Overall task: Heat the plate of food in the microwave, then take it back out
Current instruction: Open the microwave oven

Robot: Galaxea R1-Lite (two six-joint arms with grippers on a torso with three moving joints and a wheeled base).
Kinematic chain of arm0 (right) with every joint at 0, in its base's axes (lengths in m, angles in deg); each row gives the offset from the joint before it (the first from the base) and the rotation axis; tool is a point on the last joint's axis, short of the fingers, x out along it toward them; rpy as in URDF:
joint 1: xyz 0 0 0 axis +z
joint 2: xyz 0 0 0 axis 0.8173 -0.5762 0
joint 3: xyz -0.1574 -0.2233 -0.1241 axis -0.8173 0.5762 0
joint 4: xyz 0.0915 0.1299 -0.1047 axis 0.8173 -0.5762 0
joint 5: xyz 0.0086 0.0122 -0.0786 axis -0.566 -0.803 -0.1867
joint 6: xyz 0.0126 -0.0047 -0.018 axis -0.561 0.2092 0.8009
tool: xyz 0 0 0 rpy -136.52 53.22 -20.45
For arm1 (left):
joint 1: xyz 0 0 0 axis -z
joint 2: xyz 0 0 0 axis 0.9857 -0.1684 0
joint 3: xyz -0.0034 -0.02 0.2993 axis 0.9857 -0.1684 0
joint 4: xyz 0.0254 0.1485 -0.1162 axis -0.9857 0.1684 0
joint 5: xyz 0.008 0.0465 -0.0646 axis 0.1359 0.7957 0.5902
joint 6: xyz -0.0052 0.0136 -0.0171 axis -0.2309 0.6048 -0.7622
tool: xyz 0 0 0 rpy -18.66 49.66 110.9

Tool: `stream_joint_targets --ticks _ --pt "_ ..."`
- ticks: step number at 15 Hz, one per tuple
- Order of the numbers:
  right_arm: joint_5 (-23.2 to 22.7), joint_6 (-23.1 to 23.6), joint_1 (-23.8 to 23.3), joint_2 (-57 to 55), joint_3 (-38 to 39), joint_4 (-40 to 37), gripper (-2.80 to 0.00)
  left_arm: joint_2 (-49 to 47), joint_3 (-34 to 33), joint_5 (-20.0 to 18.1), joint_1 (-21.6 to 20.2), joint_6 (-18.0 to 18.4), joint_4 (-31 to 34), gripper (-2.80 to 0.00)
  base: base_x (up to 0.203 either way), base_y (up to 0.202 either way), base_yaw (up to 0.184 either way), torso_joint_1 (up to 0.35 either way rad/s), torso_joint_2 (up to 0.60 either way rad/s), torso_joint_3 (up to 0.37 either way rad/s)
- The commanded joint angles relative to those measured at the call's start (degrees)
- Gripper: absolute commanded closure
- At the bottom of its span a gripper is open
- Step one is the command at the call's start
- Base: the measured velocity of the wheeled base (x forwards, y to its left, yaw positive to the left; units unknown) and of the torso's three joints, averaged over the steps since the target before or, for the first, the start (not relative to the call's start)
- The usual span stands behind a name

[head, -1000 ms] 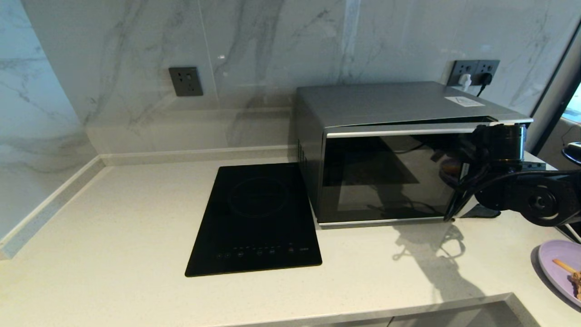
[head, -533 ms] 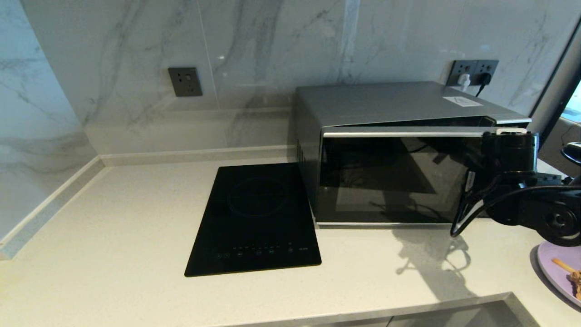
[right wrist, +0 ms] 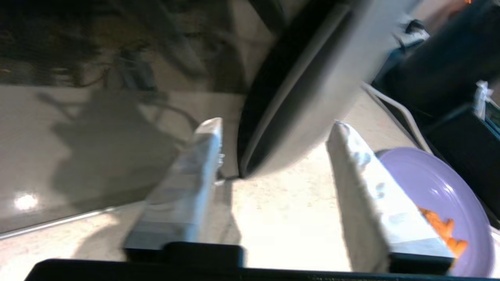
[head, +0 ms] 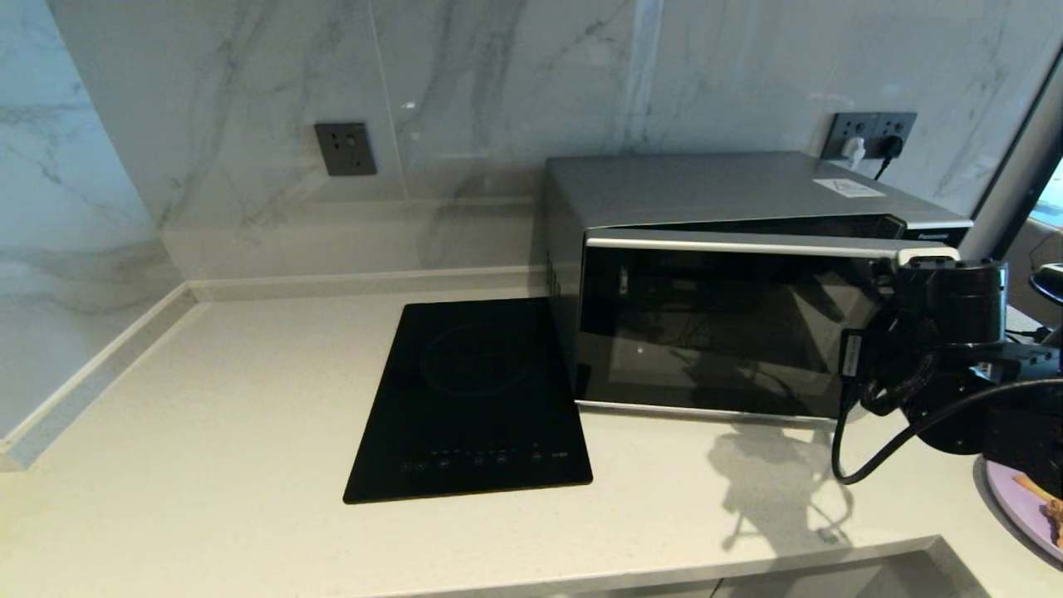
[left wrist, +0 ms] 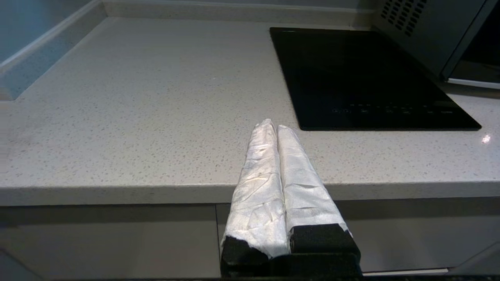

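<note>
The silver microwave (head: 714, 191) stands at the back right of the counter with its dark glass door (head: 714, 332) swung partly out. My right arm (head: 947, 332) is at the door's free edge. In the right wrist view my right gripper (right wrist: 275, 125) is open, its white fingers (right wrist: 187, 187) spread to either side of the curved silver handle (right wrist: 304, 89) without gripping it. The lavender plate of food (head: 1017, 507) lies on the counter at the far right, and the plate (right wrist: 441, 191) with orange-brown pieces (right wrist: 443, 230) also shows beside the right finger. My left gripper (left wrist: 272, 125) is shut and parked above the counter's front edge.
A flat black induction cooktop (head: 473, 399) is set into the counter left of the microwave. Wall sockets (head: 345, 149) sit on the marble wall, and a plugged one (head: 872, 133) is behind the microwave. The counter's front edge (head: 664, 565) runs close below.
The microwave door has swung further out. My right arm has drawn back to the right with it, and its jaws have opened off the handle.
</note>
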Motion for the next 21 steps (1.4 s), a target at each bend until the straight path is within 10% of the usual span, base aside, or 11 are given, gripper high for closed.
stream_joint_targets --ticks 1,7,15,16,21 --pt "0.89 -0.28 0.76 1.48 0.81 0.16 -2.80 -0.09 0.00 0.01 -0.01 -0.03 -0.02 0.00 0.000 0.000 0.000 0.000 0.00 0.000" --pt "0.94 0.27 8.64 13.01 0.68 -1.06 -2.80 -0.09 0.00 0.01 -0.01 -0.03 -0.02 0.00 0.000 0.000 0.000 0.000 0.00 0.000" --pt "-2.97 0.06 11.64 21.46 -19.96 -28.51 -2.80 -0.09 0.00 0.01 -0.01 -0.03 -0.02 0.00 0.000 0.000 0.000 0.000 0.00 0.000" --pt "-4.19 -0.32 11.63 21.49 -22.80 -31.80 0.00 -0.09 0.00 0.01 -0.01 -0.03 -0.02 0.00 0.000 0.000 0.000 0.000 0.00 0.000" --pt "-10.78 -8.45 11.45 16.91 -37.02 -48.99 0.00 -0.09 0.00 0.01 -0.01 -0.03 -0.02 0.00 0.000 0.000 0.000 0.000 0.00 0.000"
